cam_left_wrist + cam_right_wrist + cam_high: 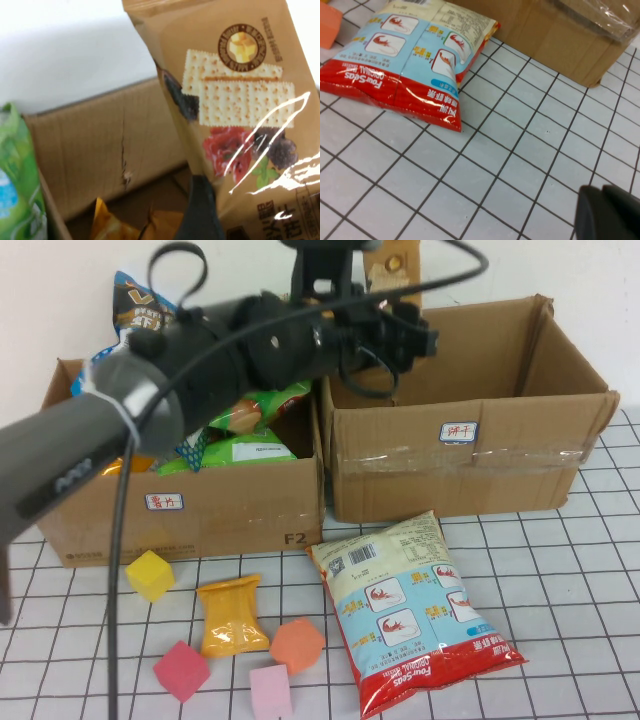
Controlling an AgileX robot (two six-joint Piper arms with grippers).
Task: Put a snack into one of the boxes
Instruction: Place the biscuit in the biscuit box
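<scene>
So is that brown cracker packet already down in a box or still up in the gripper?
Still up: the left gripper holds the cracker packet above the right box. The right gripper sits shut over the table.

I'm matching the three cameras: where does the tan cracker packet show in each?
High view: tan cracker packet at top centre, held by the left gripper above the right box.
Left wrist view: fills the right side.
Right wrist view: not in it.
Shared landmark: the right box.

Cracker packet [392, 268] cut by top edge; left arm [150, 400] hides left box [180, 515] contents.
</scene>
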